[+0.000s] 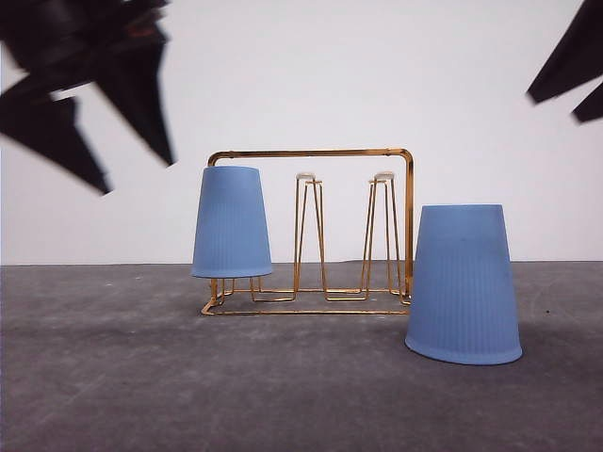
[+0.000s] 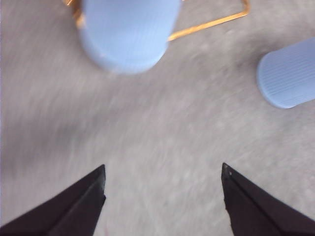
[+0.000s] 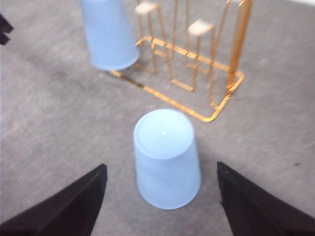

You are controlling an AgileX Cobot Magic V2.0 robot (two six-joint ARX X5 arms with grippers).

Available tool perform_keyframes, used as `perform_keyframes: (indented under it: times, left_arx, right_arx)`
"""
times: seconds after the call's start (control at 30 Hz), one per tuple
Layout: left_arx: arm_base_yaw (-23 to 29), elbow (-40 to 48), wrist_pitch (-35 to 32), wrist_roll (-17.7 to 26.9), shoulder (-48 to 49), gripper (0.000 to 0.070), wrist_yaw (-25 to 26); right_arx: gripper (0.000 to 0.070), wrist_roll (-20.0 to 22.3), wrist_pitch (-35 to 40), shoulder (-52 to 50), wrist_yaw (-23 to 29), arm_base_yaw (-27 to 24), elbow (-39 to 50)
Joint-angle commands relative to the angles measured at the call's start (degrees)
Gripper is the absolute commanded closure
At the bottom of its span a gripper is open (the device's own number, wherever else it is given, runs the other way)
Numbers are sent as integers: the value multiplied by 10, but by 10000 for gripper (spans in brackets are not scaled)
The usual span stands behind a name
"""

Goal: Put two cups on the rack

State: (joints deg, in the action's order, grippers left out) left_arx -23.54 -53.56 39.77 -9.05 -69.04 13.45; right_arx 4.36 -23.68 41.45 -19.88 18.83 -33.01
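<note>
Nearest the camera, an upturned blue cup (image 1: 464, 284) was seen standing mouth-down on the grey worktop (image 1: 113, 377), just beside the right end of the gold wire rack (image 1: 311, 235). It lay ahead of the right end effector (image 3: 160, 194), whose fingers were spread wide and empty. A second cup (image 1: 231, 222) was hung inverted at the rack's left end. The left end effector (image 2: 162, 189), likewise spread apart and holding nothing, was raised well clear of it.

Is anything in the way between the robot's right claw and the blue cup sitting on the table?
Nothing visible is. In the right wrist view the right gripper is open, and the upside-down cup on the table sits right before its gap, with bare table around it. The rack stands behind the cup.
</note>
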Motion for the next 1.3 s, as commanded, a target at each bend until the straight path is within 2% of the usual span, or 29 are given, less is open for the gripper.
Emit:
perform_keyframes:
  times: [0.0,0.2,0.33,0.5,0.57,0.63,0.7,0.8,0.9,1.1,1.17,1.27]
  left_arx:
    - [1,39,-7,-33,32,275,1]
    - [8,118,22,-56,152,275,-1]
    - [8,120,51,-59,210,275,-2]
    - [8,120,57,-60,259,275,-15]
    - [8,120,57,-60,271,275,-20]
    - [8,120,57,-60,278,275,-21]
    - [8,120,57,-60,282,275,-26]
    - [8,120,56,-60,282,275,-34]
    - [8,120,56,-60,282,275,-35]
    - [8,120,56,-60,282,275,-50]
    - [8,120,56,-60,282,275,-51]
    - [8,120,56,-60,282,275,-51]
  right_arx:
    - [212,-8,17,28,-2,12,-6]
    - [197,-16,93,136,14,31,-6]
    - [162,-34,150,209,21,32,-6]
    - [161,-41,211,291,18,32,-6]
    - [211,-44,223,317,17,32,-6]
    - [321,-46,222,329,9,32,-6]
    - [377,-56,209,331,-2,32,-7]
    - [378,-71,155,317,-11,32,-23]
    - [378,-71,69,300,-11,32,-67]
    - [378,-70,-80,288,9,32,-216]
    - [378,-67,-98,290,29,32,-263]
    - [378,-59,-84,291,53,32,-313]
